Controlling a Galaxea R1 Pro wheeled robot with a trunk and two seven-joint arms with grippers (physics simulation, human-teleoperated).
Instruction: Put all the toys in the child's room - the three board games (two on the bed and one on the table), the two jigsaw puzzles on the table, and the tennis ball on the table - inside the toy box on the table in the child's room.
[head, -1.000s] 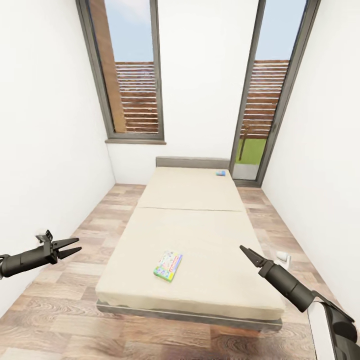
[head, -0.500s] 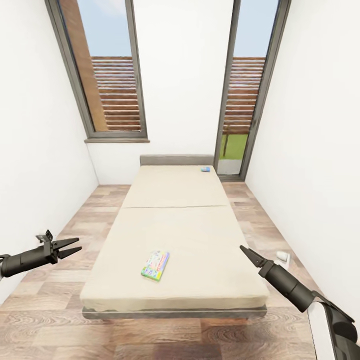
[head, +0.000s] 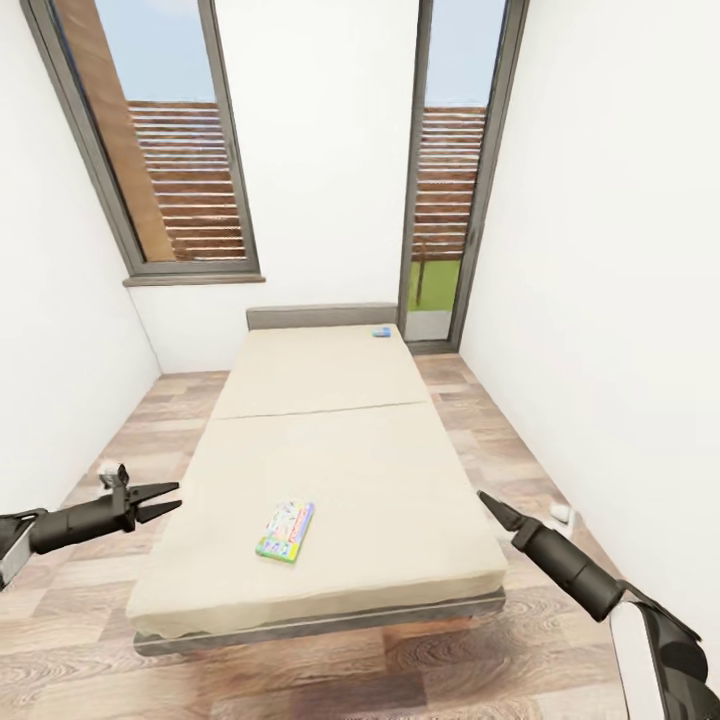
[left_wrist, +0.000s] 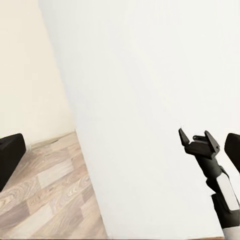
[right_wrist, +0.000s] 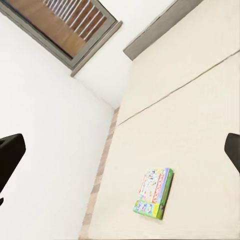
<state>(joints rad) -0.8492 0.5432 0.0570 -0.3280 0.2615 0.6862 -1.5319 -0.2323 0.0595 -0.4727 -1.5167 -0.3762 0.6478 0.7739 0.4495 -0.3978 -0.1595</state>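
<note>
Board games sit on the bed (head: 330, 450): the larger board game (head: 285, 531), yellow-green-red print, lies flat near the foot end, left of the mattress centreline; the smaller blue board game (head: 382, 332) lies at the far end by the headboard (head: 322, 316), too small to read any print. Left arm comes in from the left edge, roughly level, left gripper (head: 163, 499) pointing right toward the bed's near-left corner over the wood floor (head: 90, 600), fingers spread in a narrow V, nothing between them. Right arm rises from the lower right, angled up and left, right gripper (head: 484, 500) hovering just off the bed's near-right corner; its fingertips read as one closed point in the head view, yet the right wrist view has dark finger edges at both frame sides, so can't tell its opening. That wrist view looks down on the larger game box (right_wrist: 154, 193) on the mattress, not touching it. Left wrist view faces a white wall (left_wrist: 150, 100) and floor, with the other arm's gripper (left_wrist: 200, 142) seen across. Small white object (head: 562, 515) at the right wall base, unidentifiable.
</note>
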